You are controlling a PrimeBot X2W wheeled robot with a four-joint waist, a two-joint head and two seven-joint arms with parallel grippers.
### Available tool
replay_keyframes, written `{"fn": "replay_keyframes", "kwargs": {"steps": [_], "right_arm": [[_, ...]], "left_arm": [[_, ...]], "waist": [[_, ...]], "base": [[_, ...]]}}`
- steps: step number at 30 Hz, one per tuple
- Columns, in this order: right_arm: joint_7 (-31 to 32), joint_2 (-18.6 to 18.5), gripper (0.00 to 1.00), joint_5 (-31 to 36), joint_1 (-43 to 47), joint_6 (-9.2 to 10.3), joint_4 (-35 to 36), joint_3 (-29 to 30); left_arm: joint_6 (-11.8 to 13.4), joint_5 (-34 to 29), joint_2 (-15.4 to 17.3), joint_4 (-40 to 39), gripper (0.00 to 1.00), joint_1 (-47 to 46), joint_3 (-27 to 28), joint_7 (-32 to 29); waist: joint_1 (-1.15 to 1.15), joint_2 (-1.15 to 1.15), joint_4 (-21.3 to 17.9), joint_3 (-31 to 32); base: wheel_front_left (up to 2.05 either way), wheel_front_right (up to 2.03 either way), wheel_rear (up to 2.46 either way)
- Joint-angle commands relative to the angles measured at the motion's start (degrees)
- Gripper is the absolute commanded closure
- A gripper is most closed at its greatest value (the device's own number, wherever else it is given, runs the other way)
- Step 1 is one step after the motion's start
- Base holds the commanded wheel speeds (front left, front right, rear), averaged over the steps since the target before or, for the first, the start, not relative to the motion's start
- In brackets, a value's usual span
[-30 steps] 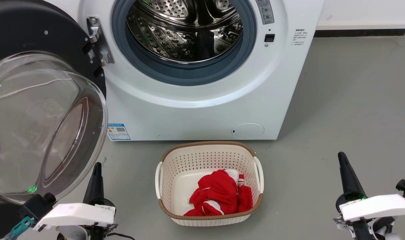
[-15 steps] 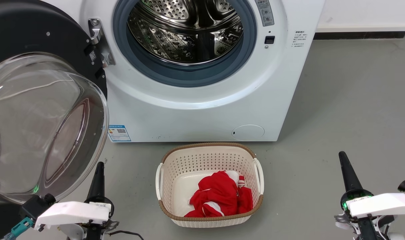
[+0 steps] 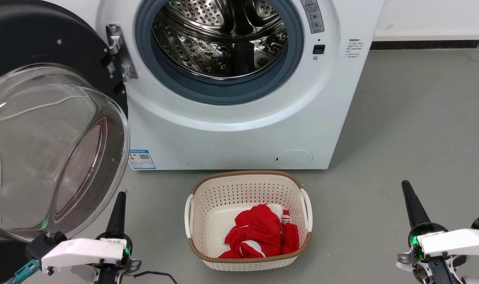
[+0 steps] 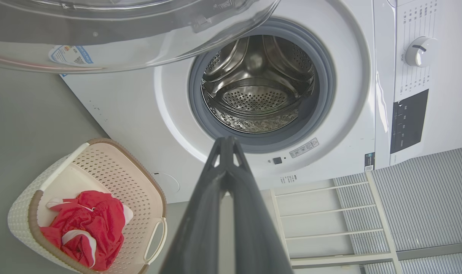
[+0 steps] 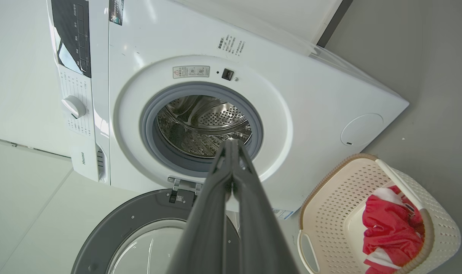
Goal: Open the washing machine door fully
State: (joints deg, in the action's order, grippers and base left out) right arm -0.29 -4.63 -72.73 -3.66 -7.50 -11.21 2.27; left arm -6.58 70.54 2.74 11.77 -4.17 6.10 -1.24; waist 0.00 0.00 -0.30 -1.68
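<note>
Barely anything shifted: my head camera drifted and both grippers turned. The large round black-rimmed glass washing machine door (image 3: 46,150) stayed swung wide, just left of my left jaws; those and my right jaws stayed pinched shut, empty. Opening looked done.

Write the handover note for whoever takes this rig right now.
Left pincer: shut, empty, low, near the door's glass.
Right pincer: shut, empty, low on the right, away from the machine.
Door: swung out to the left on its hinge; drum mouth uncovered.
Done: door looks wide open.
Left: check that it is at its stop; if not, push it further.
</note>
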Motion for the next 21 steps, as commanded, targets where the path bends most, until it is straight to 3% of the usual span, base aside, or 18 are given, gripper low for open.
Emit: {"fn": "replay_keyframes", "kwargs": {"steps": [1,21], "right_arm": [[0.41,-0.3,1.0,-1.67,-1.59,0.01,0.04,0.21],[2.66,-0.09,1.0,-11.11,-2.04,0.0,-1.27,1.1]], "left_arm": [[-0.35,1.63,0.18,-0.03,1.0,-1.38,0.23,-0.39],[-0.65,11.23,0.19,1.12,1.0,-1.86,0.39,-2.8]], "waist": [[0.0,0.0,0.01,0.06],[0.0,0.0,0.13,0.67]], "base": [[0.0,0.0,0.0],[0.0,0.0,0.0]]}}
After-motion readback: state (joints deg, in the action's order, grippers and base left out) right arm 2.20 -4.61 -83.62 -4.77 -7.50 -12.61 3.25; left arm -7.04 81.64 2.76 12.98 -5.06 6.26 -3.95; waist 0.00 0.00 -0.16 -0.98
